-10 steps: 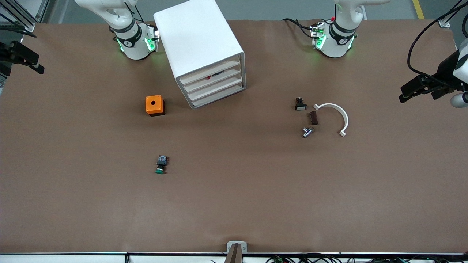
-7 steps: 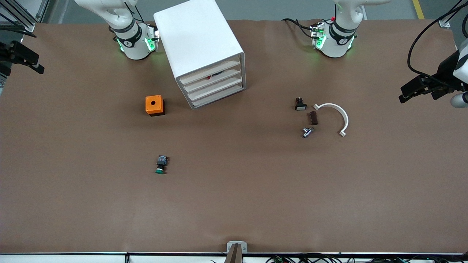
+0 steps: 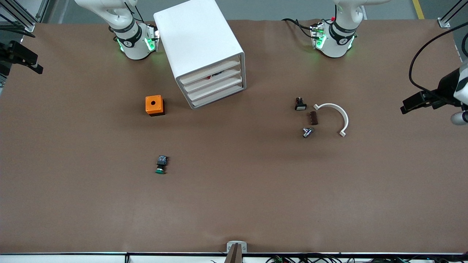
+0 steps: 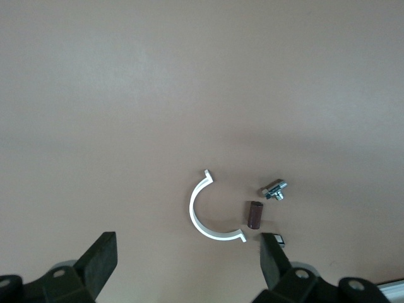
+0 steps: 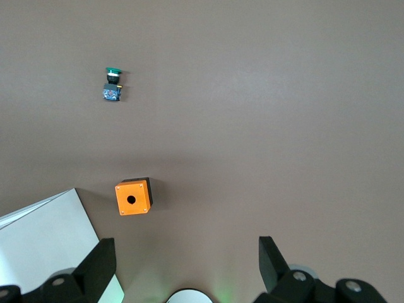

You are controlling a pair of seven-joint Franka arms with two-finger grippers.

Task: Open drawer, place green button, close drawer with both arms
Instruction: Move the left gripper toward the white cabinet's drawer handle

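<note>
The white cabinet (image 3: 199,44) stands near the right arm's base, with four stacked drawers, all shut; the lower drawers (image 3: 216,92) face the front camera. It also shows in the right wrist view (image 5: 38,243). The green-capped button (image 3: 161,165) lies on the table nearer the front camera than the cabinet, and shows in the right wrist view (image 5: 112,85). My left gripper (image 3: 411,103) hangs open and empty over the left arm's end of the table (image 4: 187,259). My right gripper (image 3: 27,58) hangs open and empty over the right arm's end (image 5: 185,265).
An orange box with a hole (image 3: 154,105) sits beside the cabinet. Toward the left arm's end lie a black switch with a white face (image 3: 300,104), a brown piece (image 3: 313,118), a metal piece (image 3: 308,132) and a white curved clip (image 3: 334,117).
My left gripper has shifted a little and turned at the left arm's end of the table. The right gripper and the objects have hardly moved.
</note>
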